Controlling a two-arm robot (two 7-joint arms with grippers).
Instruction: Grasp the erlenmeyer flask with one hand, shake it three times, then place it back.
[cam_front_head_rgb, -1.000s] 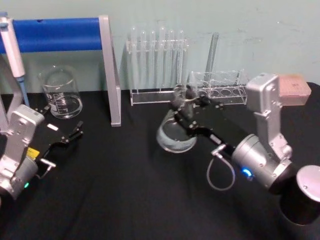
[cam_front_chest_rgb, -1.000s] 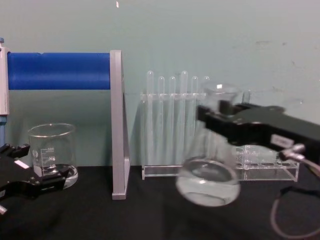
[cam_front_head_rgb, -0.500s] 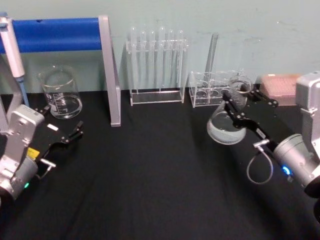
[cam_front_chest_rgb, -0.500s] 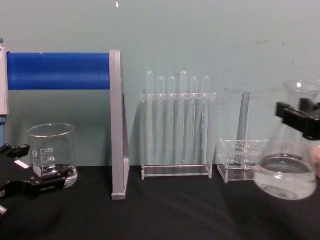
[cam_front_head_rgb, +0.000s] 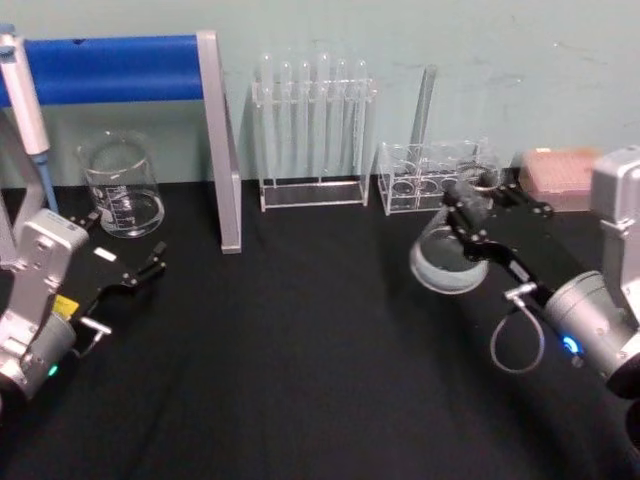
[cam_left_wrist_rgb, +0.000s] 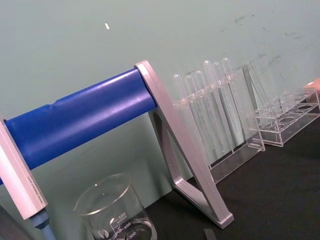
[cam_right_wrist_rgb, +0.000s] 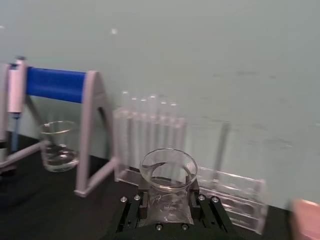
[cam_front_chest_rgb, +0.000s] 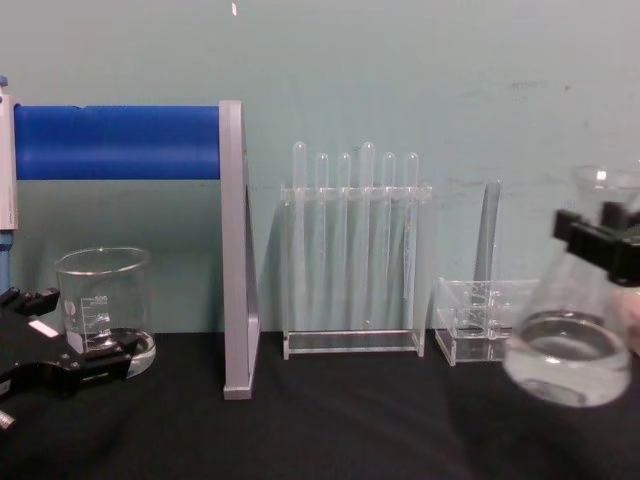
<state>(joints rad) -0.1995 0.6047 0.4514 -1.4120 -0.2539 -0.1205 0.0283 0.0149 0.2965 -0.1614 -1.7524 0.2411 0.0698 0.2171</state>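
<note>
Erlenmeyer flask (cam_front_head_rgb: 445, 264), neck clamped in right gripper (cam_front_head_rgb: 468, 208), had swung from centre to the right, probably mid-shake; left gripper (cam_front_head_rgb: 154, 259) idled, fingers apart.

The erlenmeyer flask (cam_front_chest_rgb: 566, 352) is right of the test-tube rack (cam_front_chest_rgb: 351, 343), beaker (cam_front_chest_rgb: 103, 302) far left.

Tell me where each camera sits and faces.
Head: high, looking down; left gripper open, right gripper shut on the clear glass conical flask.
Chest: low, looking across the black table; left gripper lower left.
Left wrist: faces the blue bar on its grey frame.
Right wrist: looks over its own jaws at the flask.
Shared: all show the clear test-tube rack.
</note>
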